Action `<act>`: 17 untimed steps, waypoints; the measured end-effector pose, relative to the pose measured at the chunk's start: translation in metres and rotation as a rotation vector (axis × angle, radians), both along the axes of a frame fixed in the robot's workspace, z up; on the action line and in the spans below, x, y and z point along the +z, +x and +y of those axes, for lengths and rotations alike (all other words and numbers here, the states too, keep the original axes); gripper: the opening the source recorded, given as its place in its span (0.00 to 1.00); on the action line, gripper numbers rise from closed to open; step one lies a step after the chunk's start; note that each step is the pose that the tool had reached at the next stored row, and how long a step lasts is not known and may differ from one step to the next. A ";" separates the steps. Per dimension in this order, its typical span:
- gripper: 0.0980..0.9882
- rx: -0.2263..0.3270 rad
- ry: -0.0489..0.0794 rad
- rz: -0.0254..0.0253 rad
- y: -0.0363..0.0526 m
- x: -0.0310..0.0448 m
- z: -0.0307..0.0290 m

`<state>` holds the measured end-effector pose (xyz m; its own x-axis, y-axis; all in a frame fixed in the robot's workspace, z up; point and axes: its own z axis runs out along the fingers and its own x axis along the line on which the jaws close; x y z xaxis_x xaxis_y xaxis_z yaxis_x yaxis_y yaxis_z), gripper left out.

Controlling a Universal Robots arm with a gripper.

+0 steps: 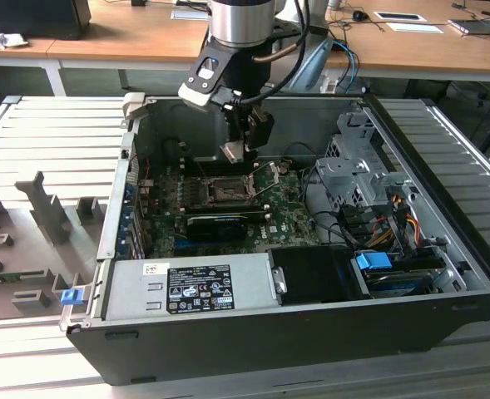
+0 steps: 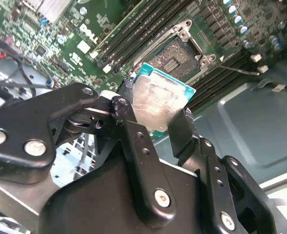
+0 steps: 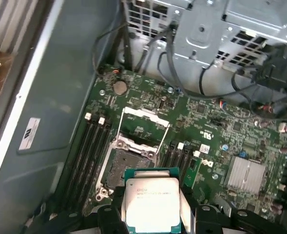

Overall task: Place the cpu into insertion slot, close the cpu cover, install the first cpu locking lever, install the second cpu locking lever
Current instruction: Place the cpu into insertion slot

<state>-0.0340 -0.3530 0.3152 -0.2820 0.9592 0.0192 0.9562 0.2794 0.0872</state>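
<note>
My gripper [image 1: 243,143] hangs inside the open computer case, shut on the cpu [image 1: 232,152]. The cpu [image 2: 160,105] is a silver-topped square chip with a teal edge, clamped between the two black fingers [image 2: 128,129]. It hovers tilted, just above and beside the insertion slot [image 3: 127,165], a dark square socket with a metal rim on the green board. The socket [image 2: 176,53] is bare inside. Its cpu cover [image 3: 144,122] stands swung open at the socket's right side in the exterior view. Two thin wire levers [image 3: 163,140] stick up beside it. The cpu [image 3: 152,202] overlaps the socket's near edge in the first wrist view.
Long black memory slots [image 3: 87,151] flank the socket. A black graphics card [image 1: 215,224] lies in front of it, then a grey power supply [image 1: 186,287]. A metal drive cage [image 1: 357,174] and loose cables fill the exterior view's right. A finned heatsink [image 3: 245,176] sits on the board.
</note>
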 end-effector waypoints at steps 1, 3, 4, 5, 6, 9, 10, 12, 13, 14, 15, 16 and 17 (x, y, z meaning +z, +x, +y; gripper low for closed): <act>0.48 -0.020 0.000 0.0002 0.0000 -0.0017 0.0000; 0.48 -0.046 0.000 0.0006 0.0000 -0.0044 0.0000; 0.48 -0.054 0.000 0.0008 0.0000 -0.0057 0.0000; 0.48 -0.059 0.000 0.0015 0.0002 -0.0070 0.0000; 0.48 -0.061 0.000 0.0016 0.0001 -0.0079 0.0000; 0.48 -0.062 0.000 0.0031 0.0003 -0.0095 0.0000; 0.48 -0.064 0.000 0.0045 0.0003 -0.0103 0.0000; 0.48 -0.095 0.000 0.0055 0.0003 -0.0130 0.0000; 0.48 -0.114 0.000 0.0056 0.0003 -0.0140 0.0000; 0.48 -0.132 0.000 0.0057 0.0003 -0.0149 0.0000; 0.48 -0.156 0.000 0.0061 0.0003 -0.0157 0.0000; 0.48 -0.172 0.000 0.0062 0.0003 -0.0163 0.0000; 0.48 -0.184 0.001 0.0062 0.0003 -0.0168 0.0000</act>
